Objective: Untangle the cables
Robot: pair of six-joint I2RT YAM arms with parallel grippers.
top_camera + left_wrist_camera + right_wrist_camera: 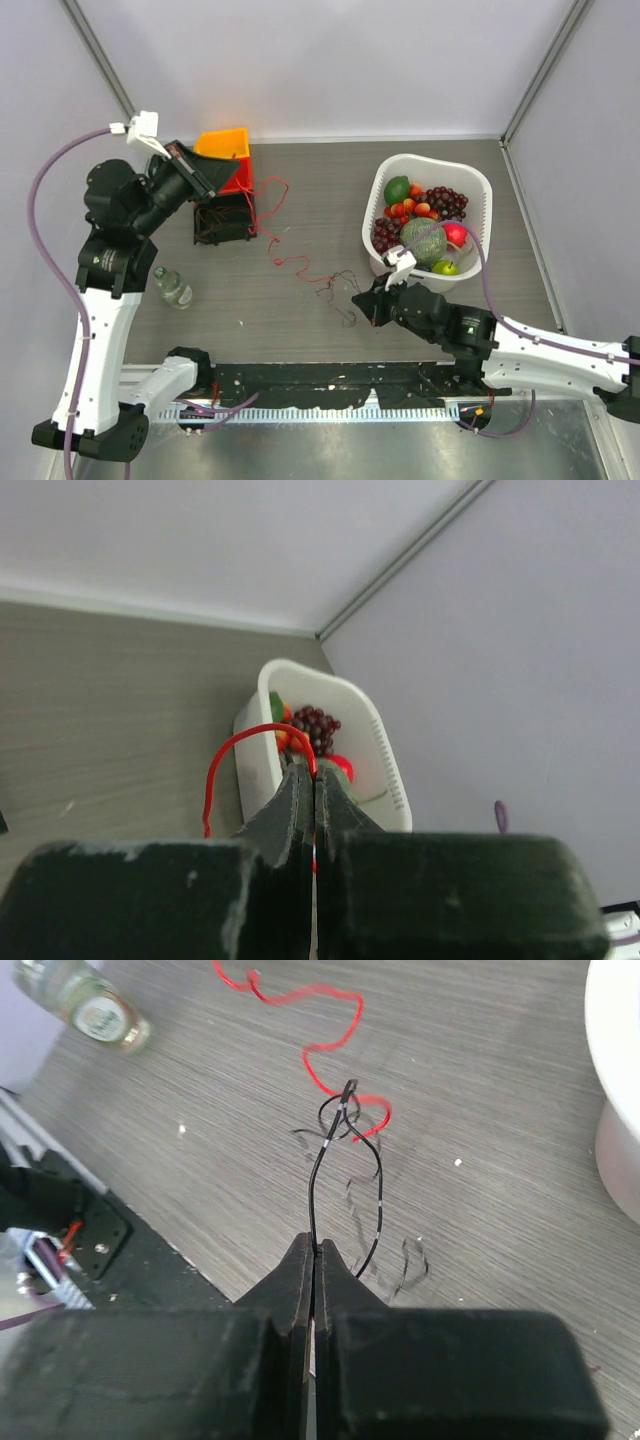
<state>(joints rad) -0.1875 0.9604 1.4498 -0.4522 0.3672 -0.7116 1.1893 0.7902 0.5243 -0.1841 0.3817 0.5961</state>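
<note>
Roughly at the middle of the grey wood-grain tabletop (320, 200) lie the cables (345, 1110), a loose run of very thin red wire joined to a darker, near-black strand. From overhead, the red wire snakes from about 10 o'clock of the table's centre towards 5 o'clock, where the dark strand curls in small loops.

The left arm's black two-finger gripper (314, 772) is held up off the table at 10 o'clock. Its jaws are pressed together with no gap, pinching the red wire. In the left wrist view the wire arches out of the tips in a loop and drops away towards 8 o'clock.

The right arm's black two-finger gripper (314, 1248) sits low at 5 o'clock, its jaws likewise pressed tight and clamping the dark strand. In the right wrist view that strand runs from the tips towards 12 o'clock, to a small knot where it meets the red wire.

A white slotted plastic basket (478, 185) heaped with grapes and other fruit stands at 2 o'clock, apart from the wires. A small clear plastic bottle (172, 288) stands upright at 8 o'clock. An orange plastic bin (225, 143) sits at 11 o'clock, with a dark open box (205, 225) just beside it.
</note>
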